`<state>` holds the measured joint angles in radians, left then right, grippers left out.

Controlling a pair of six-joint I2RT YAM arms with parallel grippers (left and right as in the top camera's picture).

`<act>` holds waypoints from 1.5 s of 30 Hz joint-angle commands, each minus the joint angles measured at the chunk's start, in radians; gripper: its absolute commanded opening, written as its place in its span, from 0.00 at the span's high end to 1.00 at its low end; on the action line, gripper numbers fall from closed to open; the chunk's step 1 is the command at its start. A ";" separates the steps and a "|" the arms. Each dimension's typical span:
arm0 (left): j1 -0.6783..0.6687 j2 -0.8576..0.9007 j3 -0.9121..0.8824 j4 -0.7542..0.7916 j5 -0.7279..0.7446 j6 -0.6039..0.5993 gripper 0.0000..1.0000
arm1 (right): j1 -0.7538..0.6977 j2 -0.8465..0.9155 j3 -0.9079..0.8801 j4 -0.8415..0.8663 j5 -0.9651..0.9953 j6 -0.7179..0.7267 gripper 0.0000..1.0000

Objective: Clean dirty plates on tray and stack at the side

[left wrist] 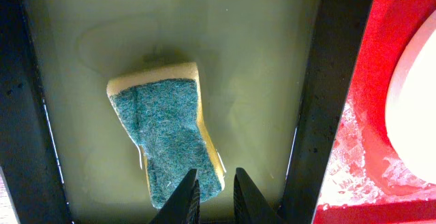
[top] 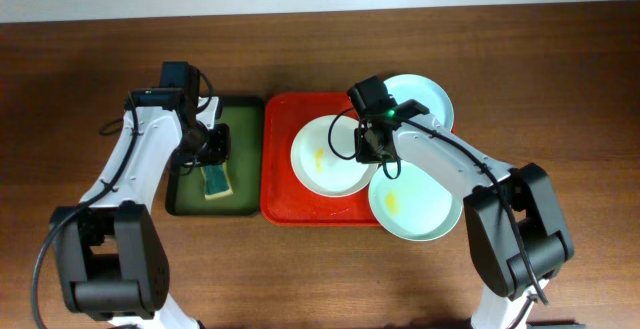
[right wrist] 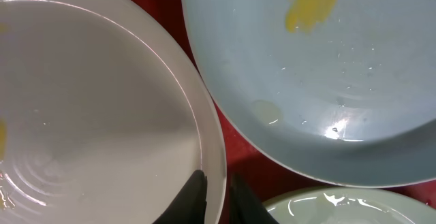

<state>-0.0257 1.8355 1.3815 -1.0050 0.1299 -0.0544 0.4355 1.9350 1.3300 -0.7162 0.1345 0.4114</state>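
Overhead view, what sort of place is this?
Probably a robot test bench, not a kitchen: left arm and right arm at a wooden table, a yellow-smeared white plate on a red tray, a sponge in a green tray.

- No text, label, brand, number or sign can be read in any view.
- The white plate (right wrist: 102, 115), its rim between the fingers of the right gripper (right wrist: 216, 183), is plain, as is the blue-green plate (right wrist: 306, 101) just ahead of them.
- The sponge (left wrist: 167, 139) just ahead of the left gripper (left wrist: 215, 183) shows no lettering.
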 commanded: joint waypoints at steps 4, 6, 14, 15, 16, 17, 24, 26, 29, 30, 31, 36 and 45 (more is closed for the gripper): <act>0.005 -0.014 -0.005 0.002 -0.004 -0.014 0.83 | 0.002 0.005 -0.039 0.016 0.016 -0.002 0.87; 0.005 -0.014 -0.005 0.002 -0.003 -0.014 0.82 | 0.002 0.005 -0.064 0.042 0.014 -0.002 0.87; 0.005 -0.014 -0.005 0.002 -0.004 -0.013 0.82 | 0.002 0.005 -0.073 0.060 -0.007 -0.002 0.96; 0.005 -0.014 -0.005 0.002 -0.004 -0.013 0.82 | 0.002 0.005 -0.073 0.067 -0.038 -0.002 0.96; 0.005 -0.014 -0.005 0.003 -0.004 -0.013 0.82 | 0.002 0.005 -0.073 0.069 -0.070 -0.002 0.96; 0.005 -0.014 -0.005 0.006 -0.005 -0.013 0.83 | 0.002 0.005 -0.073 0.070 -0.098 -0.002 0.96; 0.005 -0.014 -0.005 0.014 -0.051 -0.014 0.88 | 0.003 0.005 -0.074 0.064 -0.150 0.043 0.96; 0.005 -0.014 -0.005 0.018 -0.108 -0.055 0.92 | 0.003 0.005 -0.076 0.064 -0.150 0.043 0.96; 0.005 -0.014 -0.007 0.017 -0.172 -0.096 0.92 | 0.007 0.005 -0.076 0.062 -0.149 0.043 0.96; 0.005 -0.014 -0.007 0.017 -0.172 -0.099 0.90 | 0.013 0.005 -0.076 0.061 -0.146 0.043 0.96; 0.005 -0.014 -0.007 0.017 -0.172 -0.099 0.89 | 0.022 0.005 -0.076 0.060 -0.141 0.043 0.96; 0.005 -0.014 -0.008 0.017 -0.171 -0.099 0.80 | 0.039 0.005 -0.076 0.059 -0.122 0.043 0.96; 0.005 -0.014 -0.008 0.017 -0.172 -0.099 0.73 | 0.053 0.005 -0.076 0.031 -0.123 0.069 0.96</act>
<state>-0.0257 1.8355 1.3815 -0.9894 -0.0280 -0.1436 0.4648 1.9347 1.2652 -0.6724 0.0216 0.4725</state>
